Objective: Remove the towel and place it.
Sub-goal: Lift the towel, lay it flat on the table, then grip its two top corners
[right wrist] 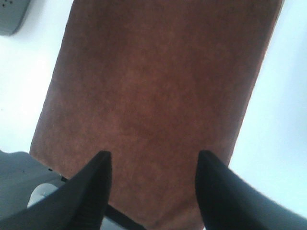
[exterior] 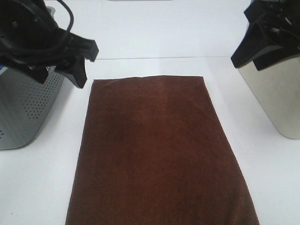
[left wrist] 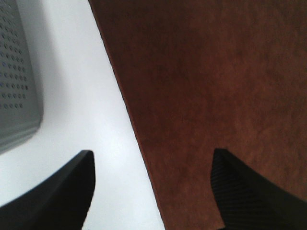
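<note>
Towel [exterior: 159, 150]: plush cloth, dark brown, matt, short nap with faint brush marks. Table [exterior: 267, 187]: white, smooth, slight sheen. Basket [exterior: 23, 108] at the towel's nine o'clock: grey, perforated, matt (metal or plastic, I cannot tell). Bin [exterior: 276, 98] at two o'clock: smooth, matt plastic look. My left fingers [left wrist: 249, 196]: black matt plastic, smooth.

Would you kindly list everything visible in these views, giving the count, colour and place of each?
towel: one, dark brown, spread flat in the middle of the table
basket: one, grey, perforated, left of the towel
bin: one, smooth beige-grey, right of the towel
table: one, white, under everything
left gripper: one, black, open, empty, straddling the towel's edge from above
right gripper: one, black, open, empty, above the towel
</note>
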